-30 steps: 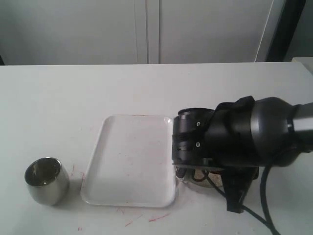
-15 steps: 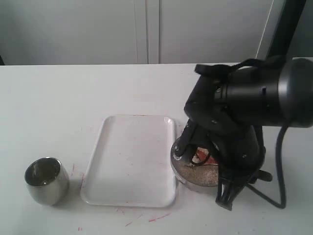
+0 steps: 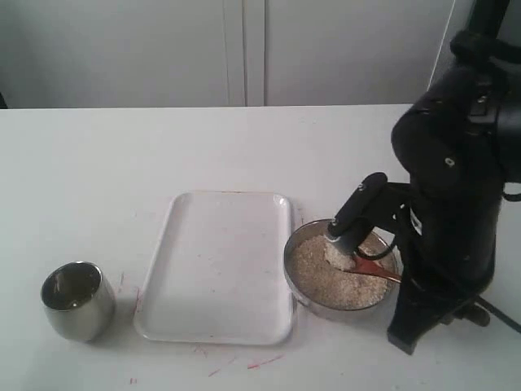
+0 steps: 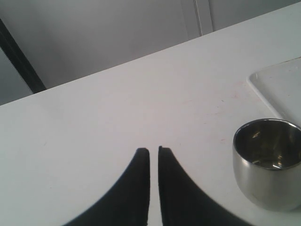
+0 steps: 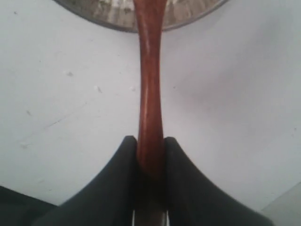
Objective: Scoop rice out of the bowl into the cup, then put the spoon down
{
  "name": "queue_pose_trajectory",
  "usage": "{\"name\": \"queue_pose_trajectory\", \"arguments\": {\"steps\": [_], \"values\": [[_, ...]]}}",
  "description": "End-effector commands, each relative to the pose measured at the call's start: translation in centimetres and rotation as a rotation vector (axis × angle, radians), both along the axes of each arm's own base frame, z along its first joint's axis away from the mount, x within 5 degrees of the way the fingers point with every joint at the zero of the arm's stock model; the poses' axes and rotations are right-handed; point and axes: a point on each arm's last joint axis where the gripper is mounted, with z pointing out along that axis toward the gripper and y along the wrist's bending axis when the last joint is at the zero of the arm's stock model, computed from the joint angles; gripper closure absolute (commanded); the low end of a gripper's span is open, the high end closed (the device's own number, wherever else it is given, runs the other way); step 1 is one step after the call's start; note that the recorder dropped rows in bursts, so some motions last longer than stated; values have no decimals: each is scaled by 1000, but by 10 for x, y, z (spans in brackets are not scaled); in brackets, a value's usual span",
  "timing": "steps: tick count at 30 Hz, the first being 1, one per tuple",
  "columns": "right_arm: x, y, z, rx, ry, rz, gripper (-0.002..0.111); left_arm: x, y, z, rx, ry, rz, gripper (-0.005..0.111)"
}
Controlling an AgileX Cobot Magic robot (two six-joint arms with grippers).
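Observation:
The steel bowl [image 3: 303, 281] of rice [image 3: 321, 277] stands just right of the tray. The reddish wooden spoon [image 3: 376, 268] lies across its right rim, and its oval end carries a pale heap of grains [image 3: 336, 254] just above the rice. My right gripper [image 5: 150, 139] is shut on the spoon's handle [image 5: 150, 84], with the bowl's rim [image 5: 188, 19] beyond it. In the exterior view the right arm [image 3: 456, 187] hides those fingers. The steel cup [image 3: 77, 300] stands at the front left. My left gripper [image 4: 154, 150] is shut on nothing, a short way from the cup [image 4: 268, 165].
A white plastic tray [image 3: 218, 265] lies between the cup and the bowl. Red marks [image 3: 244, 362] streak the white table near its front edge. The right arm's black body stands tall over the table's right side, and a black part of it [image 3: 358, 208] hangs over the bowl.
The right arm has risen and swung back to the right, uncovering the bowl. The spoon now shows over the rice with a heap of grains on it. The cup and tray are unmoved.

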Motion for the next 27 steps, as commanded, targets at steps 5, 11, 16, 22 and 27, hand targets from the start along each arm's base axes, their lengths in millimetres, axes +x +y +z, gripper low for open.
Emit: {"name": "queue_pose_trajectory", "arguments": {"steps": [5,11,16,22,27], "values": [[-28,-9,-11,154,-103,-53,108,0,0,3,-12,-13,-4,92],[-33,-12,-15,161,-111,-48,108,0,0,3,-12,-13,-4,92],[-30,-10,-14,175,-131,-43,108,0,0,3,-12,-13,-4,92],[-25,-7,-4,191,-153,-47,108,0,0,3,-12,-13,-4,92],[-15,0,19,228,-198,-59,108,0,0,3,-12,-13,-4,92]]}}
